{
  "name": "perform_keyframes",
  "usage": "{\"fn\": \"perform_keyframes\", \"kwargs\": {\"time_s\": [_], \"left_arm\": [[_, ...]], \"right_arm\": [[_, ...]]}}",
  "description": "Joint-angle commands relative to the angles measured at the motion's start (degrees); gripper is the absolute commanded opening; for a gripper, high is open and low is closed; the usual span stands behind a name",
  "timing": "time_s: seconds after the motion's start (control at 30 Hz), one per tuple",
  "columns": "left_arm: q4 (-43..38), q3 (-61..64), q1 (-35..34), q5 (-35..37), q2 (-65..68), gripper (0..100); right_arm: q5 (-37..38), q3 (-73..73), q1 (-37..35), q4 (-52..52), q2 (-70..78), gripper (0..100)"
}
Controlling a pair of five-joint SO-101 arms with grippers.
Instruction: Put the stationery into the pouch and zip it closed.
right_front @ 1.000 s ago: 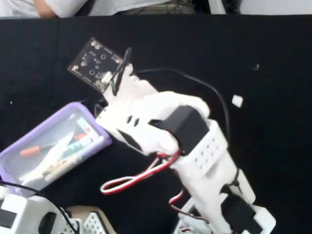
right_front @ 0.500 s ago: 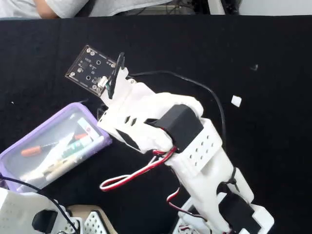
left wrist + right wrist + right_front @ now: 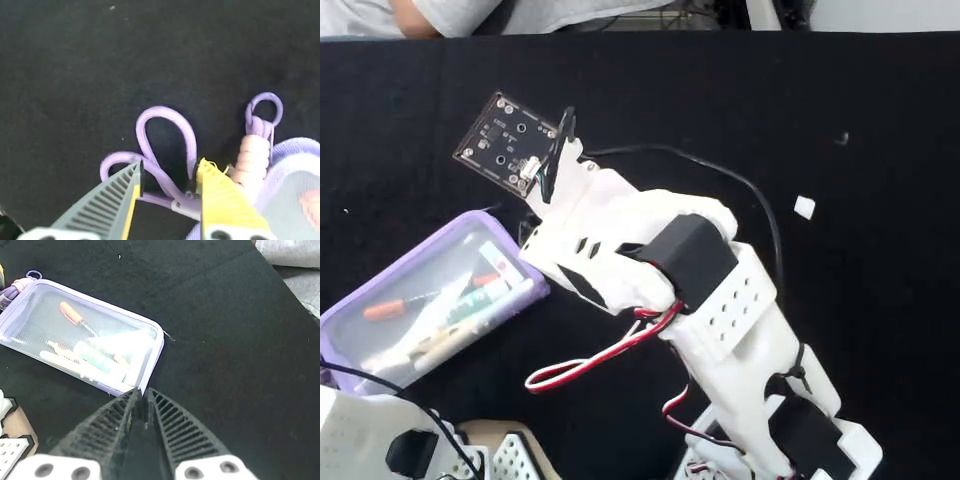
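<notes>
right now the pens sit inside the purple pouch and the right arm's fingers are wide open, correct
Not quite. The right wrist view shows the right arm's fingers shut, tips together. The pens do sit inside the purple pouch.

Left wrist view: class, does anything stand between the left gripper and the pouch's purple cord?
Nothing visible does. The left gripper is open and straddles the purple cord, which loops over the black table beside the pouch.

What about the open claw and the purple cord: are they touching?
Cannot tell. In the left wrist view the left gripper straddles the purple cord, fingers open; its tips overlap the loops, but neither contact nor gap shows plainly.
</notes>
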Motion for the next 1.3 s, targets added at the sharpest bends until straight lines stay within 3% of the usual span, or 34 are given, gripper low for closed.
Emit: {"fn": "perform_keyframes", "kwargs": {"time_s": [0.0, 0.1, 0.3, 0.57, 0.7, 0.9, 1.1, 1.27], "left_arm": [[4.66, -1.01, -0.4, 3.52, -2.02, 19], [9.76, -2.77, -0.4, 7.38, -5.36, 18], [15.12, -4.53, 0.31, 8.53, -9.76, 18], [2.55, 5.23, -0.22, 8.62, -4.13, 18], [2.2, 5.76, -1.19, 8.79, -1.67, 18], [2.55, 4.7, -6.9, 18.9, -2.02, 18], [11.34, 5.23, -6.2, 20.57, -2.55, 18], [13.19, 2.77, -6.11, 30.59, -2.55, 18]], "right_arm": [[0.44, -0.31, -0.62, -1.85, -0.4, 1.5], [0.44, -0.31, -0.62, -1.85, -0.4, 1.5], [0.44, -0.22, -0.62, -1.41, -0.4, 1.5], [0.44, 4.79, -0.62, -3.96, -0.84, 1.5], [0.44, 5.32, -0.62, -4.75, -0.84, 1.4], [0.44, 5.14, -0.7, -4.75, -0.84, 1.4], [0.44, 5.14, -0.7, -4.75, -0.84, 1.2], [0.44, 5.32, -0.7, -4.75, -0.84, 1.2]]}}
